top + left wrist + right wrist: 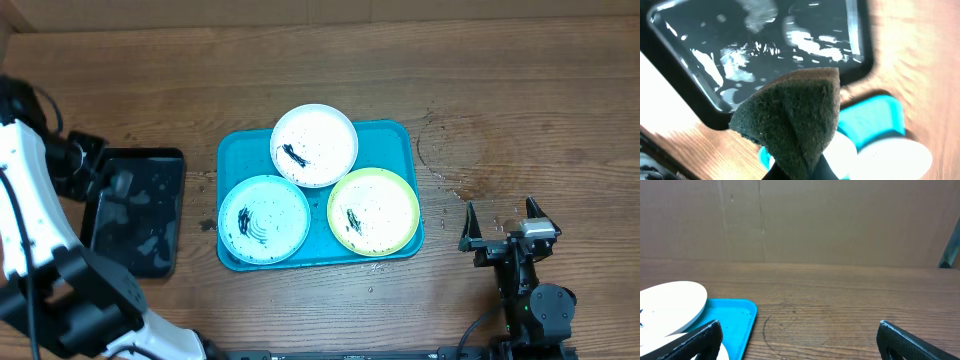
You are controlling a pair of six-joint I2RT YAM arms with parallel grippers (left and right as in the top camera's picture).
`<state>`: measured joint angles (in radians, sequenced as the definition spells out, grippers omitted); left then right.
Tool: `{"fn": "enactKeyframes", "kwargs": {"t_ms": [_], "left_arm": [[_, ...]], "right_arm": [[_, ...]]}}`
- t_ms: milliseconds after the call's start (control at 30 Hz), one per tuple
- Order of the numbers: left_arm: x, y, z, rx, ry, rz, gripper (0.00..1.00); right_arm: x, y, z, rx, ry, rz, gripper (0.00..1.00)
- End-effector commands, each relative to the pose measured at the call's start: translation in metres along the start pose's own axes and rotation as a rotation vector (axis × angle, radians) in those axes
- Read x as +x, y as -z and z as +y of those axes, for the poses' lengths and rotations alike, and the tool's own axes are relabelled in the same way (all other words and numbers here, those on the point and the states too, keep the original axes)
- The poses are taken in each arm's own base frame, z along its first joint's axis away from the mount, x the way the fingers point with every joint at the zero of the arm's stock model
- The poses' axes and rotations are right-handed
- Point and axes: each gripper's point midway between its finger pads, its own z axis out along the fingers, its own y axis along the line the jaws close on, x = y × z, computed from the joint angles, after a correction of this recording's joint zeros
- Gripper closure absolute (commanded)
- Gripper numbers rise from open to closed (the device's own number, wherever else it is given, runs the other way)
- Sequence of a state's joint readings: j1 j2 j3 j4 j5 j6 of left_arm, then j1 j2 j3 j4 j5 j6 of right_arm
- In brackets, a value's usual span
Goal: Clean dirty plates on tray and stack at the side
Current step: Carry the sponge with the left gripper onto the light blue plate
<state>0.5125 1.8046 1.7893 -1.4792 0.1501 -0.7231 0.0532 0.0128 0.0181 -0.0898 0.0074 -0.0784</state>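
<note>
Left pincer (pixel 112 180): closed on a sponge, and it hangs over the black tray at the far left of the table, well apart from the plates.
Sponge (pixel 795 120): dark green scouring pad, folded into a wedge between the jaws. You cannot tell from here whether it is wet.
Black tray (pixel 150 230): lies left of the teal tray, not touching it. Its floor shines as if water lies in it.
Teal tray (pixel 385 135): mid-table, holding all three plates.
Teal-rimmed plate (pixel 264 218): near-left part of the tray, with a black smudge left of centre.
White plate (pixel 314 145): far middle, overhanging the tray's far rim and meeting the other two plates at its near edge. It has a black smudge left of centre.
Yellow-green plate (pixel 373 211): near-right part of the tray, smudged near its middle.
Table (pixel 500 90): bare wood, with faint damp rings just right of the tray. No plate stands at the side.
Right pincer (pixel 506 221): jaws spread wide and holding nothing, above bare wood right of the tray and clear of it.
Done so far: as you can judge it, only the sponge is in hand. No plate looks wiped and none is stacked.
Left to do: all three plates need scrubbing, lifting out and stacking beside the tray.
Your likely next move: bring the sponge across to the nearest smudge, on the teal-rimmed plate.
</note>
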Motion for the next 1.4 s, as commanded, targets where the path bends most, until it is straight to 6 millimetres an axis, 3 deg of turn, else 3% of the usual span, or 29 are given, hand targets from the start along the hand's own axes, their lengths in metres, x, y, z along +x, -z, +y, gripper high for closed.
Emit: {"fn": "enactKeyframes", "kwargs": {"t_ms": [0,167,333,433,500,600,700,800,1133,1200,1233,1300,1367], "left_arm": [[0.030,0.026,-0.022,0.034,-0.145,-0.061,0.96],[0.085,0.013,-0.048,0.001,-0.369,0.001,0.96],[0.154,-0.022,-0.059,-0.075,-0.612,0.094,0.96],[0.191,-0.051,-0.057,-0.112,-0.722,0.132,0.96],[0.220,-0.083,-0.057,-0.114,-0.822,0.141,0.96],[0.247,-0.116,-0.059,-0.088,-0.930,0.127,0.95],[0.258,-0.137,-0.054,-0.106,-1.004,0.069,0.96],[0.256,-0.147,-0.049,-0.140,-1.041,0.008,0.94],[0.242,-0.151,-0.047,-0.170,-1.036,-0.049,0.95],[0.242,-0.151,-0.046,-0.174,-1.036,-0.046,0.87],[0.243,-0.152,-0.045,-0.176,-1.036,-0.041,0.76],[0.245,-0.153,-0.042,-0.176,-1.035,-0.026,0.47],[0.246,-0.155,-0.040,-0.178,-1.035,-0.017,0.10]], "right_arm": [[0.002,0.000,0.001,-0.003,0.001,-0.002,0.00],[0.002,0.000,0.001,-0.003,0.001,-0.003,0.00],[0.002,0.000,0.001,-0.003,0.001,-0.002,0.00],[0.002,0.000,0.001,-0.003,0.001,-0.002,0.00],[0.002,0.000,0.001,-0.003,0.001,-0.003,0.00],[0.002,0.000,0.001,-0.003,0.001,-0.003,0.00],[0.002,0.000,0.001,-0.003,0.001,-0.002,0.00],[0.002,0.000,0.001,-0.003,0.001,-0.003,0.00],[0.002,0.000,0.001,-0.003,0.001,-0.002,0.00],[0.002,0.000,0.001,-0.003,0.001,-0.003,0.00],[0.002,0.000,0.001,-0.003,0.001,-0.002,0.00],[0.002,0.000,0.001,-0.003,0.001,-0.003,0.00],[0.002,0.000,0.001,-0.003,0.001,-0.003,0.00]]}}
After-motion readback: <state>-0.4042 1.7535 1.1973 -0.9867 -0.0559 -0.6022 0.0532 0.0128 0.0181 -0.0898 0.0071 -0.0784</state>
